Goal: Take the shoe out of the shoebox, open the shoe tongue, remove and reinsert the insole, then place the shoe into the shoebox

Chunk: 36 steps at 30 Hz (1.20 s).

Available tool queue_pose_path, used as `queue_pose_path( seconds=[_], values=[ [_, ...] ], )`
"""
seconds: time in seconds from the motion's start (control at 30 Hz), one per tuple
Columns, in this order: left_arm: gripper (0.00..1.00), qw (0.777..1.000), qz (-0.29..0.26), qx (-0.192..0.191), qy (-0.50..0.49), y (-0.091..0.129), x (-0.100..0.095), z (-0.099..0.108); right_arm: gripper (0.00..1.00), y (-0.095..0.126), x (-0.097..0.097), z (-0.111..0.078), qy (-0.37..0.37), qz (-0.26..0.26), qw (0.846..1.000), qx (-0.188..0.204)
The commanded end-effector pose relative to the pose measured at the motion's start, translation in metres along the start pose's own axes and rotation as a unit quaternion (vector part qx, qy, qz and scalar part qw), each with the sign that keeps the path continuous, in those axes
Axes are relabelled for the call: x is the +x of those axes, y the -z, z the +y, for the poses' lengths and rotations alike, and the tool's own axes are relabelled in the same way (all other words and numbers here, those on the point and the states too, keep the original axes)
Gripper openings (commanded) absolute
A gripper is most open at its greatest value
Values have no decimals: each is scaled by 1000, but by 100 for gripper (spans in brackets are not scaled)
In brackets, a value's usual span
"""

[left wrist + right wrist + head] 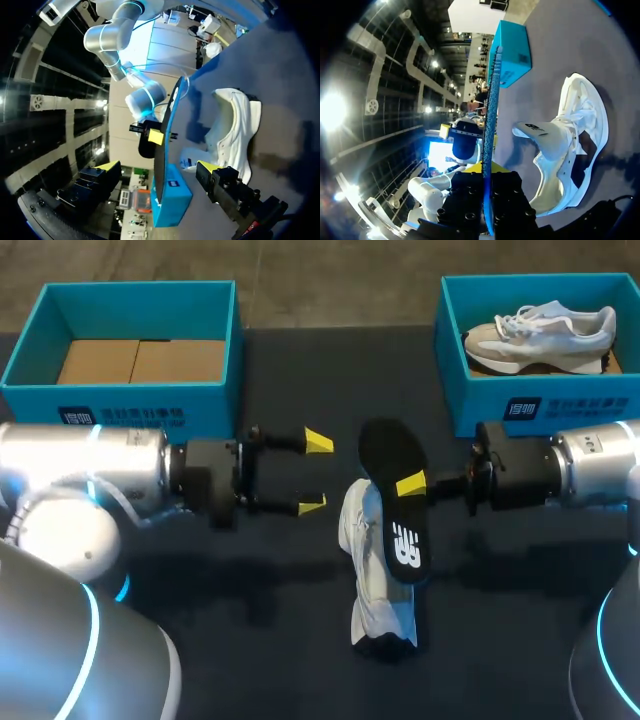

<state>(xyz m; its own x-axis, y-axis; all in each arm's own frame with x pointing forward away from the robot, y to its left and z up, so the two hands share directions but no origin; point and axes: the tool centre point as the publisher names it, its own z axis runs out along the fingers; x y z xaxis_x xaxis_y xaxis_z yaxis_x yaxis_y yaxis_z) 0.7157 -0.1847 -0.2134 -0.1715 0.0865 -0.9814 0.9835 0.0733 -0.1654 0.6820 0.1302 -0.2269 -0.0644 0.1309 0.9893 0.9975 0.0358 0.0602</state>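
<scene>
Head view: our right end effector point(411, 485) is clamping the flat black insole point(389, 453) above the white shoe point(374, 592); left end effector point(315, 474) is hovering, fingers apart.

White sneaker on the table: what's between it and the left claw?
Only bare black tabletop separates the yellow-tipped left gripper from the white sneaker, head view.

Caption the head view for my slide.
Right gripper holds the black insole over the white shoe; left gripper open nearby.
</scene>
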Motion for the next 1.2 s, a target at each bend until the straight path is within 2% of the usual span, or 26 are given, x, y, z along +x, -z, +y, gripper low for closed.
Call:
queue_pose_path(
  seconds=[0.03,0.27,0.4,0.7,0.83,0.97,1.07,1.13,1.2],
  values=[
    [100,998,-66,-10,-3,-13,2,3,0,-1,0,-1,0,-1,1000,-2],
    [100,997,-79,-5,5,-30,-2,7,0,-1,0,-1,0,-1,1000,-2],
    [90,997,-71,5,6,-39,-3,5,0,-1,0,-1,0,-1,1000,-2],
    [89,998,-70,3,1,-45,-5,1,0,-2,0,-2,2,-1,1000,-6],
    [78,998,-67,1,-2,-48,-4,-1,0,-5,0,-4,4,7,1000,-8],
    [75,998,-61,-8,-10,-51,-3,1,0,-9,0,-6,6,9,1000,-7],
    [64,998,-61,-12,-13,-53,-4,3,0,-11,0,-8,6,9,1000,-4],
    [53,998,-61,-12,-13,-54,-4,4,0,-12,-1,-8,5,6,1000,-3],
    [47,998,-61,-11,-14,-56,-5,3,0,-13,-1,-9,4,4,1000,-2]
  ],
)
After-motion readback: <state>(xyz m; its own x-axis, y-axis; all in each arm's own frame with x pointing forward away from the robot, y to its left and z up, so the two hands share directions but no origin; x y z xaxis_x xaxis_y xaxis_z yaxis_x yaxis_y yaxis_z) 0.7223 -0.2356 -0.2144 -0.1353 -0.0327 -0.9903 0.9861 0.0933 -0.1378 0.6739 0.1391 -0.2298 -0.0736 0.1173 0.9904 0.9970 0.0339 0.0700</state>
